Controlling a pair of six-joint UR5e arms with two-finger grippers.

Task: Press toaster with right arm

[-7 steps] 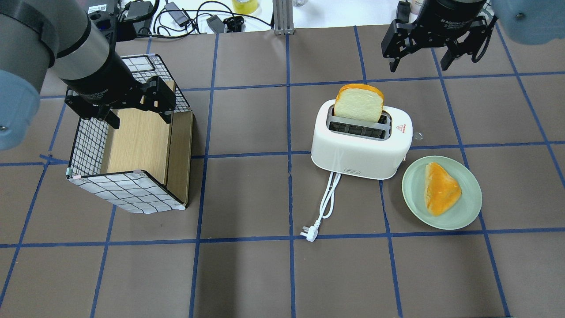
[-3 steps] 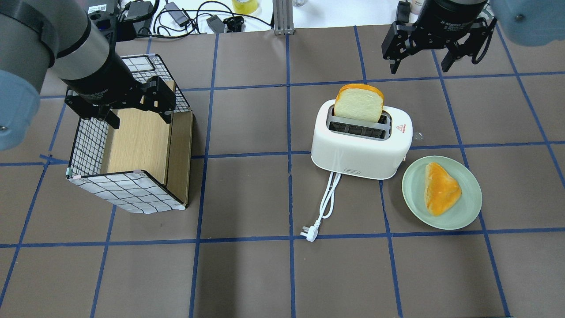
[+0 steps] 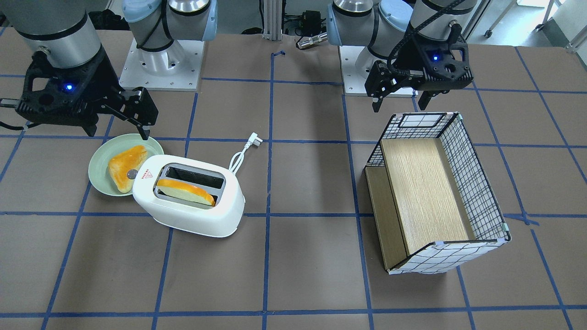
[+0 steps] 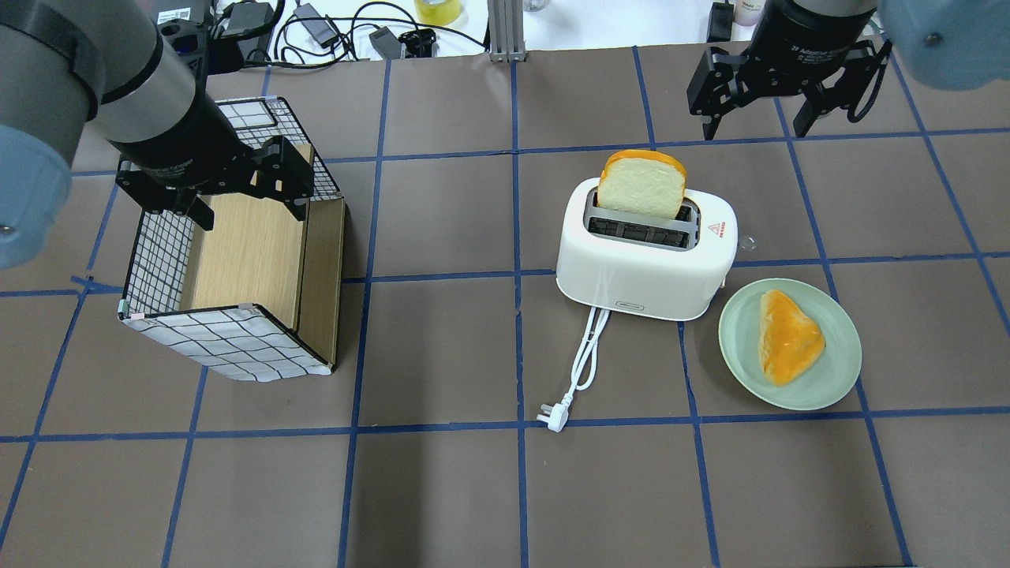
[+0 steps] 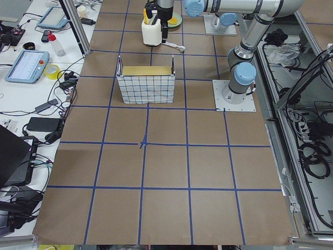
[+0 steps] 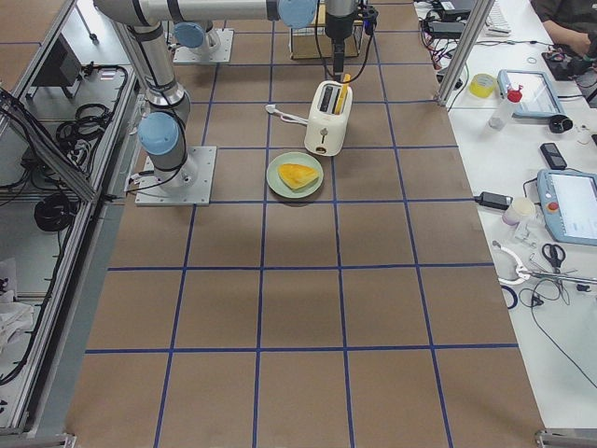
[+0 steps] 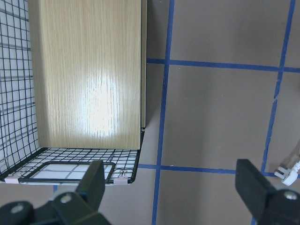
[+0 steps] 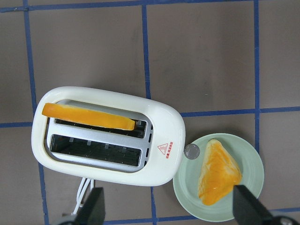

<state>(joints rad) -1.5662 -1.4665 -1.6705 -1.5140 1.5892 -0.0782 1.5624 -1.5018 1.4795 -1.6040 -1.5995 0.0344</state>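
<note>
The white two-slot toaster [image 4: 643,272] stands mid-table with a bread slice [image 4: 639,185] upright in its far slot. Its red triangle sticker [image 4: 716,229] and grey round button [image 4: 747,243] are at its right end. The white cord and plug [image 4: 552,416] trail toward the near side. My right gripper [image 4: 756,128] is open and empty, up in the air beyond the toaster's right end. The right wrist view looks straight down on the toaster [image 8: 164,122] and the button [image 8: 191,152]. My left gripper [image 4: 248,209] is open and empty above the basket.
A green plate [image 4: 844,351] with a wedge of toast [image 4: 789,335] lies just right of the toaster, next to the button. A wire basket with a wooden insert [image 4: 229,339] stands at the left. Cables and small gear [image 4: 316,31] lie beyond the far edge.
My right gripper has barely moved and stays open. The left arm, the toaster and the bread have not moved.
</note>
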